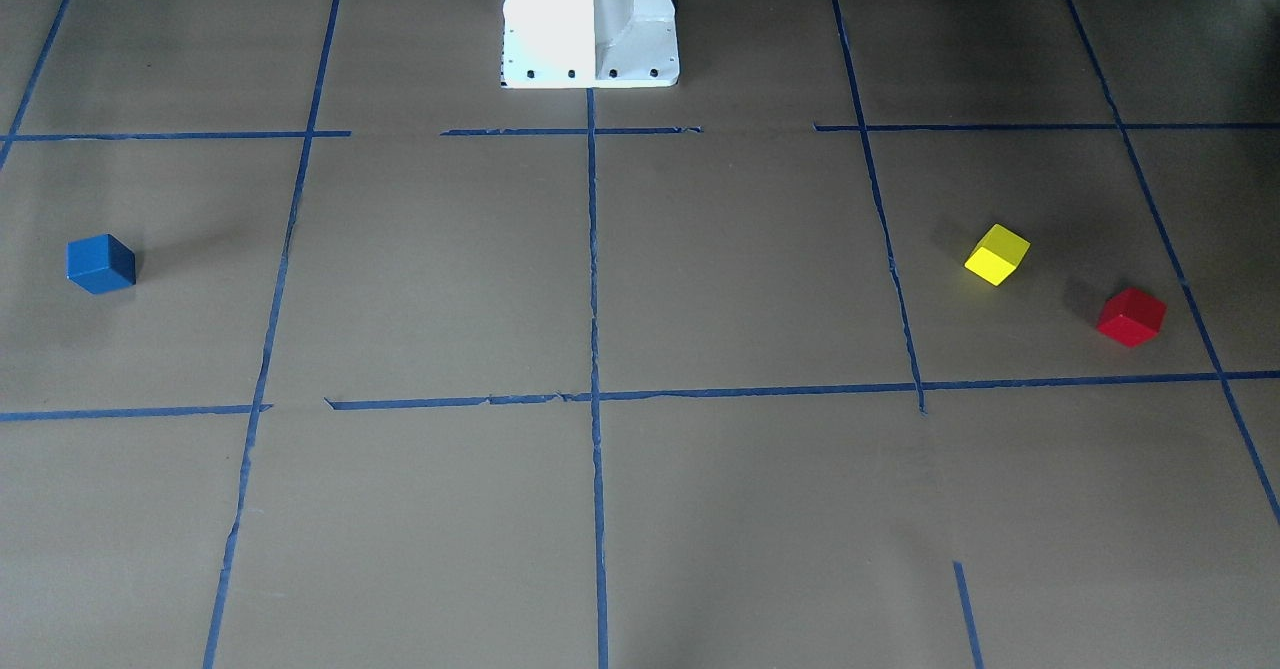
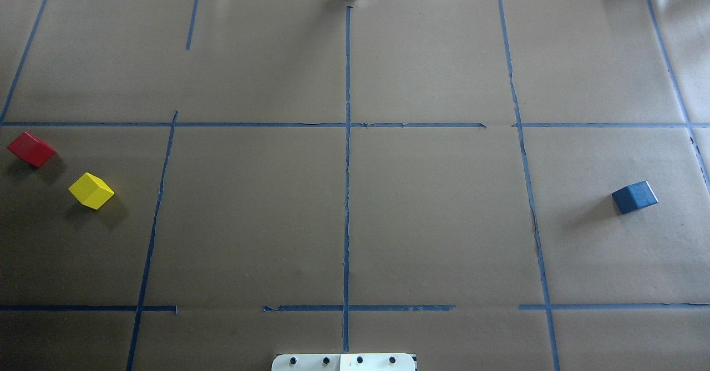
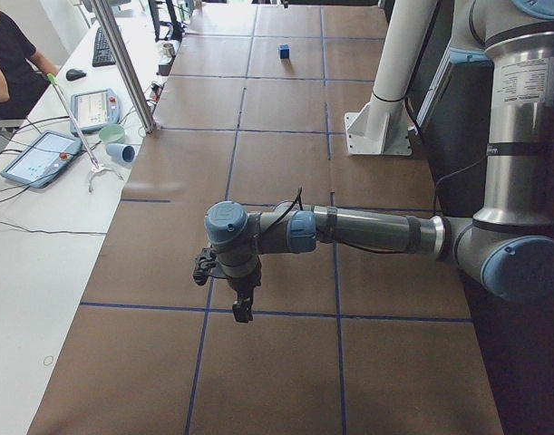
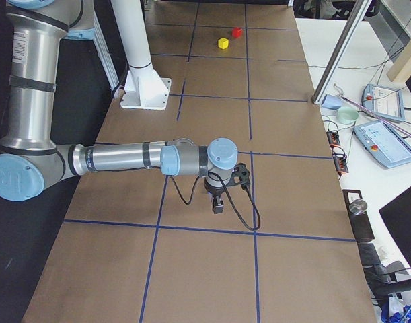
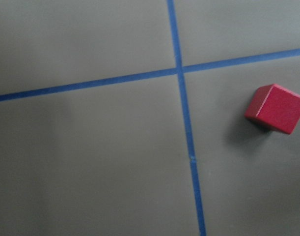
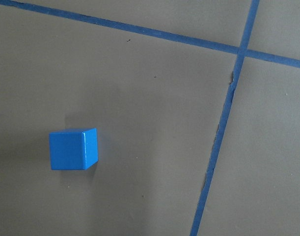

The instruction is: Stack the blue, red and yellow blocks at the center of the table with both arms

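Across your overhead view: red block at the far left, yellow block near it, not touching, blue block far right, each alone on the table. Left gripper and right gripper point down; spread or pressed together, you cannot tell.

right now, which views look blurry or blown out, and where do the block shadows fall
Front-facing view: the white pedestal base is blown out. Left wrist view: soft; the red block casts a dim shadow toward the picture's left. Right wrist view: sharper; the blue block has only a faint shadow. Overhead view: crisp; the yellow block casts its shadow down and right in the picture.
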You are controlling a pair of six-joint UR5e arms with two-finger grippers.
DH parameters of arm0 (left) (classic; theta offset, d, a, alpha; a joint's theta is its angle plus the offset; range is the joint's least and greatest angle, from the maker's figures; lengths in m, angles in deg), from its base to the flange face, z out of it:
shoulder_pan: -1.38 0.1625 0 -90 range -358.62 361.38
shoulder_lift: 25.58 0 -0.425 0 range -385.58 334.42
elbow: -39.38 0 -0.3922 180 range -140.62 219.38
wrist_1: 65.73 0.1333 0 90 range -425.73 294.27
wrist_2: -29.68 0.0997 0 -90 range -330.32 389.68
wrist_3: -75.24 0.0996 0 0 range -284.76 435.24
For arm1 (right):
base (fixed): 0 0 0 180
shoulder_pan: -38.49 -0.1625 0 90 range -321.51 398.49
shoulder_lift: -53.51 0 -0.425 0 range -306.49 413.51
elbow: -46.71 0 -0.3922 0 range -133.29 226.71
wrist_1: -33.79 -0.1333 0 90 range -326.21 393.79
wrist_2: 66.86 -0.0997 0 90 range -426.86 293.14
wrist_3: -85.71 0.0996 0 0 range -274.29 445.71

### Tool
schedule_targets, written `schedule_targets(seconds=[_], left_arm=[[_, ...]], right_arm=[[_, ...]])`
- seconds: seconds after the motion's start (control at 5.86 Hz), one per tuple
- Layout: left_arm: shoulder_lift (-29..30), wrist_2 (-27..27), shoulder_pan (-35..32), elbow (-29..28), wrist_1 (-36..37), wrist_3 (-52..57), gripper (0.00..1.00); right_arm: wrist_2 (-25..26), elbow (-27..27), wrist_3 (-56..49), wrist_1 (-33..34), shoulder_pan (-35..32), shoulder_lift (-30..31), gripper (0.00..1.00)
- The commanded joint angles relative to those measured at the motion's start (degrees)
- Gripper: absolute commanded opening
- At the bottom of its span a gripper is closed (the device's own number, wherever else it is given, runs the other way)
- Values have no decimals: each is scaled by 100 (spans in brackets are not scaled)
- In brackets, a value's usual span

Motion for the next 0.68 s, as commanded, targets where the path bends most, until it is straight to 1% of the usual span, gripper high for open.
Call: schedule_targets(seconds=[0.0,0.51], left_arm=[[-67,-49,8,106,80,297,100],[-33,-59,26,230,27,115,100]], right_arm=[[-3,8,10,0,0,1,100],[119,17,1,0,0,-17,100]])
